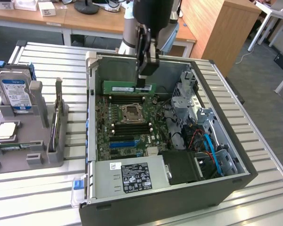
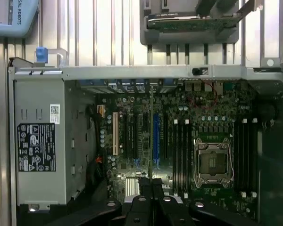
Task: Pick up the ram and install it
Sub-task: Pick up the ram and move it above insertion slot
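End effector (image 1: 144, 82) clamped shut on the ram (image 1: 125, 88), held level over the motherboard (image 1: 127, 127) inside the open computer case (image 1: 146, 207). The exterior view shows its green face; the wrist view, just a thin edge above the board's slots

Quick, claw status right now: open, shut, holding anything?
Claw: closed, holding the RAM stick over the open computer case.
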`<state>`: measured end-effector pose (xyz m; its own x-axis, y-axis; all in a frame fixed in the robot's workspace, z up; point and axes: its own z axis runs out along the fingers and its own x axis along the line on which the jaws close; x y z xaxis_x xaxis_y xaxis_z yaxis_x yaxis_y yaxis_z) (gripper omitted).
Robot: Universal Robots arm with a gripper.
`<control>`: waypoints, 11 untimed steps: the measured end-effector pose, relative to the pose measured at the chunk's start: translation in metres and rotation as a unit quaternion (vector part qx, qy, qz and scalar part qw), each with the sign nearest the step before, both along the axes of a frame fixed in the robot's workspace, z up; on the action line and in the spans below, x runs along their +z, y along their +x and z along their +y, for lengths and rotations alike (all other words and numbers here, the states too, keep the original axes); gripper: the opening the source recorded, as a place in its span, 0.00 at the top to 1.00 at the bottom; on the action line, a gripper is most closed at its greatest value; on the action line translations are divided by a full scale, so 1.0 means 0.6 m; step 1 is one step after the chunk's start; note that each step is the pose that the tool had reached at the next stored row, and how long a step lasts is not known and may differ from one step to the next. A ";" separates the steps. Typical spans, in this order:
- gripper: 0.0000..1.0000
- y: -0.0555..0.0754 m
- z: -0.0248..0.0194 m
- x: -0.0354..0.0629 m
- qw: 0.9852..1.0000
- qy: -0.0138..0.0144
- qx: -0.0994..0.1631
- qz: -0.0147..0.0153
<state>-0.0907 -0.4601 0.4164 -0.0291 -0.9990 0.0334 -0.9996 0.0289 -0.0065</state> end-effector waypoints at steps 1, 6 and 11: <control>0.88 0.007 0.0000 0.000 1.000 0.000 0.000 0.000; 0.88 0.045 0.0000 0.000 1.000 0.000 0.000 0.000; 0.88 0.084 0.0000 -0.001 1.000 0.000 0.000 0.000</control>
<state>-0.0405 -0.4601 0.4160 -0.0289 -0.9990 0.0334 -0.9996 0.0287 -0.0065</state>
